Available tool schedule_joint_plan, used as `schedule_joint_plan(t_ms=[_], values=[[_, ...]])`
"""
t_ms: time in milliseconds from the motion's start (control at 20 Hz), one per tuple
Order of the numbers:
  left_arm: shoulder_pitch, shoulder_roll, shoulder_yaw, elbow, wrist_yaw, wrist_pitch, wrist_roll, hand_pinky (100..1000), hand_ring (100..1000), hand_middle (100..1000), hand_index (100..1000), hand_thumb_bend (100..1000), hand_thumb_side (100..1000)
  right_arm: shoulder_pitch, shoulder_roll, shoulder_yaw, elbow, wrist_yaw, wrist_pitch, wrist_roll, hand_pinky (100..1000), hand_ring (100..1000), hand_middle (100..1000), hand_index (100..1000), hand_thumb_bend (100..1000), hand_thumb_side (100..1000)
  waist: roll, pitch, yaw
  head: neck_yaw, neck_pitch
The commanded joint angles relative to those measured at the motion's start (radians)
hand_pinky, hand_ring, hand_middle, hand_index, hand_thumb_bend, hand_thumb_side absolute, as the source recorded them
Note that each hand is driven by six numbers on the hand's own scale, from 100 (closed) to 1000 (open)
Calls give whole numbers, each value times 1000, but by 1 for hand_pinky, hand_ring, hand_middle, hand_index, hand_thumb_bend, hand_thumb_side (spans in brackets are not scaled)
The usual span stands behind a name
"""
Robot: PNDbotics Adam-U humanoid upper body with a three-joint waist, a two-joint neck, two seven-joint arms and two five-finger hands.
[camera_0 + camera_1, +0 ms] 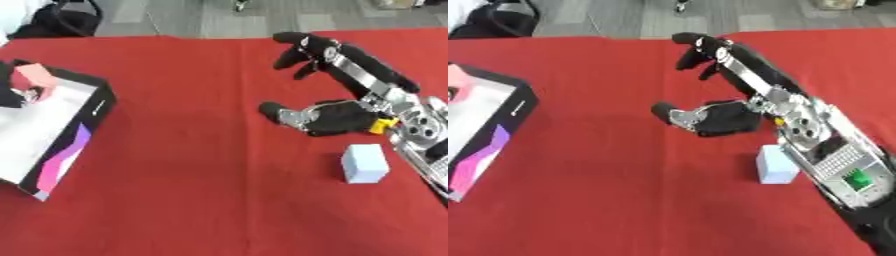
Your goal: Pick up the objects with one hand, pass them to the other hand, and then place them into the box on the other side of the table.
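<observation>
Red cloth covers the table (201,200), filling most of the frame, with grey floor (219,17) along the top edge. At the left edge lies a black-sided box (66,145) with a white inside. From the right, the right hand (328,117) hovers with fingers spread, grasping nothing. Just below it, lower right, stands a pale blue block (364,163). Nothing lies between block and box.
</observation>
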Motion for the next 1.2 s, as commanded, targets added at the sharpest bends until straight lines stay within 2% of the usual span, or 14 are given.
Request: schedule_joint_plan(t_ms=[50, 100, 150, 200, 300, 400, 550, 600, 850, 1000, 1200], values=[[-14, 23, 11, 24, -30, -14, -22, 779, 720, 618, 647, 224, 100, -14, -21, -16, -21, -9, -3, -7, 723, 812, 697, 949, 488, 443, -10, 1, -2, 2, -6], [-14, 22, 11, 32, -41, -21, -28, 792, 747, 659, 685, 253, 264, -14, -21, -16, -21, -11, -4, -8, 723, 812, 697, 948, 502, 438, -10, 1, -3, -1, -4], [-14, 22, 12, 38, -52, -29, -32, 794, 751, 665, 690, 258, 285, -14, -21, -17, -21, -12, -5, -8, 723, 812, 697, 948, 504, 437, -10, 1, -3, -5, -2], [-14, 21, 13, 44, -64, -37, -36, 811, 777, 710, 733, 308, 468, -14, -21, -18, -21, -13, -6, -8, 724, 812, 697, 948, 515, 434, -10, 1, -4, -10, 1], [-11, 21, 14, 54, -87, -56, -46, 820, 793, 756, 782, 382, 692, -14, -23, -20, -21, -16, -6, -10, 723, 812, 697, 947, 524, 431, -10, 1, -5, -17, 5], [-8, 23, 17, 60, -110, -71, -55, 837, 814, 807, 835, 440, 806, -14, -25, -22, -21, -20, -6, -12, 723, 812, 697, 947, 530, 427, -9, 1, -6, -22, 8], [-6, 24, 24, 64, -139, -85, -65, 846, 825, 822, 847, 496, 869, -14, -26, -23, -21, -25, -9, -14, 724, 812, 697, 948, 530, 425, -8, 0, -7, -26, 10], [-6, 24, 26, 63, -145, -88, -67, 846, 824, 821, 844, 492, 865, -14, -27, -23, -21, -26, -10, -14, 724, 812, 697, 948, 530, 424, -8, -1, -7, -30, 11], [-2, 23, 46, 48, -151, -80, -43, 833, 805, 803, 813, 372, 795, -13, -33, -29, -21, -34, -19, -21, 727, 814, 699, 947, 511, 424, -9, -5, -11, -70, 20], [9, 23, 60, 24, -133, -75, -17, 830, 799, 794, 802, 315, 739, -14, -47, -34, -21, -46, -30, -26, 738, 820, 707, 945, 449, 437, -12, -11, -17, -107, 30], [25, 29, 69, -3, -104, -60, 19, 831, 801, 788, 787, 266, 705, -20, -79, -38, -21, -74, -30, -15, 751, 829, 710, 932, 319, 454, -17, -24, -32, -159, 46]])
